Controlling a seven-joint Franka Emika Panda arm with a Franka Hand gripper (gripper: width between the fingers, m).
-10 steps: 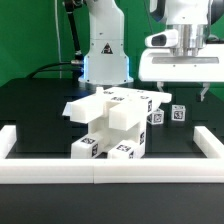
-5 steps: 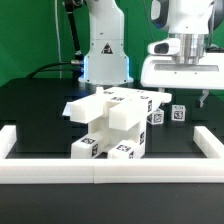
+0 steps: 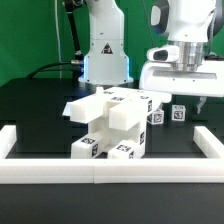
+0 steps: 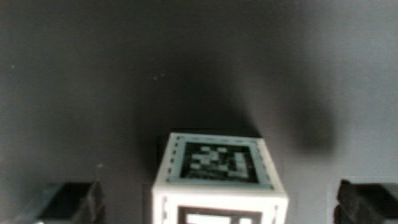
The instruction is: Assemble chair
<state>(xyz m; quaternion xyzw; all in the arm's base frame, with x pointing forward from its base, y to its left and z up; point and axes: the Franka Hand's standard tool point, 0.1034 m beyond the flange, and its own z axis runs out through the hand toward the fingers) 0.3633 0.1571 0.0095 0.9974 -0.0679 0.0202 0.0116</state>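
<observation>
A: Where is the matte white, blocky plastic chair [image 3: 112, 122], tagged with black-and-white squares, to be found?

B: It is seen partly joined, standing mid-way across the black table [image 3: 40, 100], behind the long white border rail [image 3: 110, 167].

A: And the white two-finger end effector [image 3: 186, 98]?

B: It is held wide open with nothing gripped, above a small white tagged plastic cube [image 3: 178, 113] toward the exterior view's right. In the wrist view the cube [image 4: 217, 172] is framed between the dark fingertips [image 4: 71, 200], touched by neither.

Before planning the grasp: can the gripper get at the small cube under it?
Probably yes: the gripper is open above the small cube, nothing lies between them, and the chair stack stands apart to the exterior view's left.
</observation>
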